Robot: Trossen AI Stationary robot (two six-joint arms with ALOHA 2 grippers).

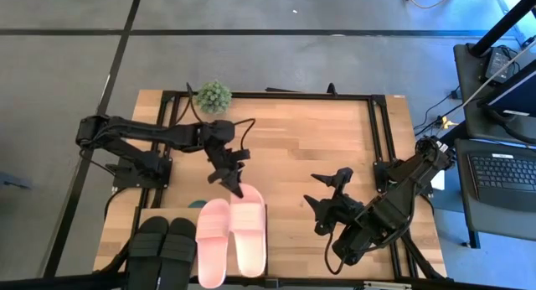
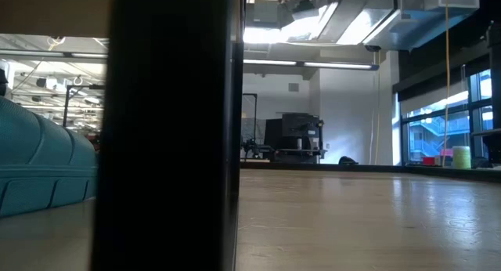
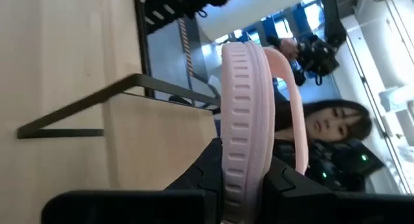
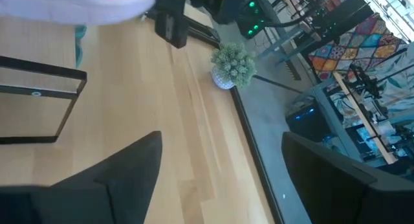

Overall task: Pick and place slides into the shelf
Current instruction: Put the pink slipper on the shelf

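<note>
in low view, black post hides slides, hands.

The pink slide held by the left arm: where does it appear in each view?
High view: pink slide at bottom centre, its heel end at the left pincer.
Low view: not in it.
Left wrist view: centre, edge-on, clamped.
Right wrist view: blurred pale shape along the top edge.
Shared landmark: small potted plant.

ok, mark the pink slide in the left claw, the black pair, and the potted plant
pink slide (image 3: 244, 120): left wrist view, ribbed sole edge between the claw's fingers
black pair (image 1: 164, 244): high view, straps of the two slides side by side
potted plant (image 1: 213, 95): high view, green foliage at the table's far edge
</note>
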